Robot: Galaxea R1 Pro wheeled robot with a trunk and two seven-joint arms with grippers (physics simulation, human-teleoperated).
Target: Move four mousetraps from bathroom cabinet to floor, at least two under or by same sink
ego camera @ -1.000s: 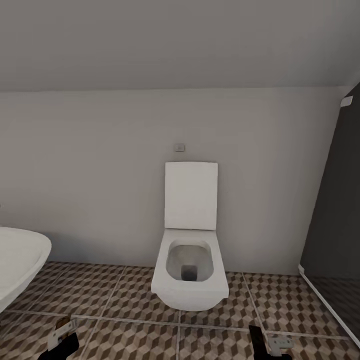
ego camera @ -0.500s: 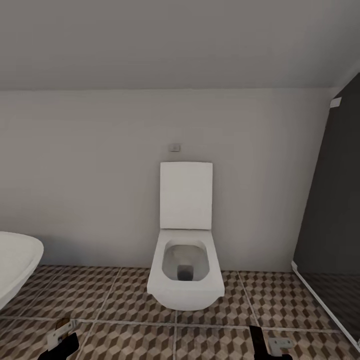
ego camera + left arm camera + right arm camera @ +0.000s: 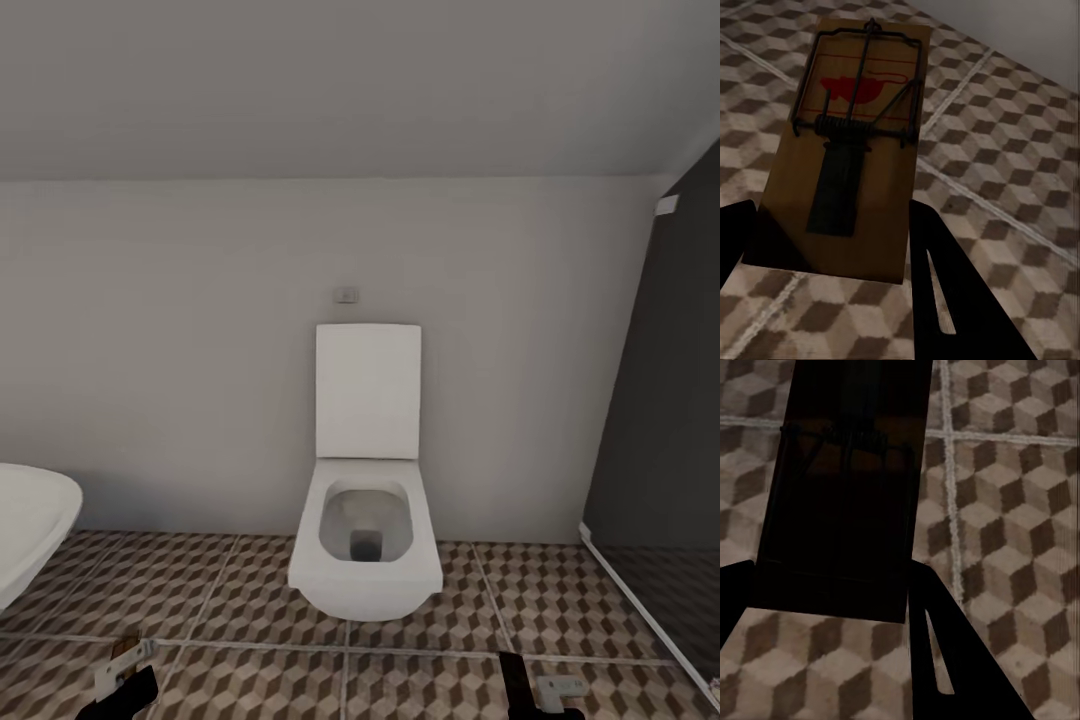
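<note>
Mousetraps fill both our grips: left gripper (image 3: 825, 240) clamps one mousetrap (image 3: 847, 142), right gripper (image 3: 825, 600) a shadowed mousetrap (image 3: 844, 487), above bathroom floor (image 3: 420, 670).

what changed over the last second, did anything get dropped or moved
The whole head view shifted: the toilet and the sink slid left in the picture while more of the dark panel came in, so the camera turned right. Nothing was let go: the left pincer still holds a mousetrap, and the right pincer a dark, shadowed board.
</note>
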